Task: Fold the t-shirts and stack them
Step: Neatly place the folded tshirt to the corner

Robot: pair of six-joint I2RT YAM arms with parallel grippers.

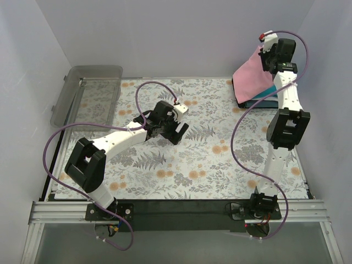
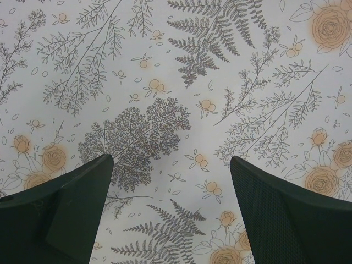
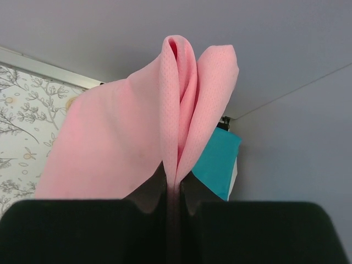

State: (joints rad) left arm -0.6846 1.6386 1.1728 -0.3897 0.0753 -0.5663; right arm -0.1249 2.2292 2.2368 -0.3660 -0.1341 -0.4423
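Note:
My right gripper [image 1: 268, 59] is raised at the far right corner, shut on the pink t-shirt [image 1: 252, 77], which hangs from it and drapes down onto a stack of folded shirts [image 1: 263, 100], teal and dark. In the right wrist view the pink t-shirt [image 3: 137, 132] is pinched between the shut fingers [image 3: 175, 184], and the teal shirt [image 3: 215, 163] shows behind it. My left gripper [image 1: 177, 129] hovers over the middle of the floral table cloth [image 1: 209, 159], open and empty; its fingers [image 2: 71, 203] frame bare cloth in the left wrist view.
A clear grey plastic bin [image 1: 88, 93] stands at the far left corner. White walls close in the back and sides. A black rail [image 1: 176, 212] runs along the near edge with the arm bases.

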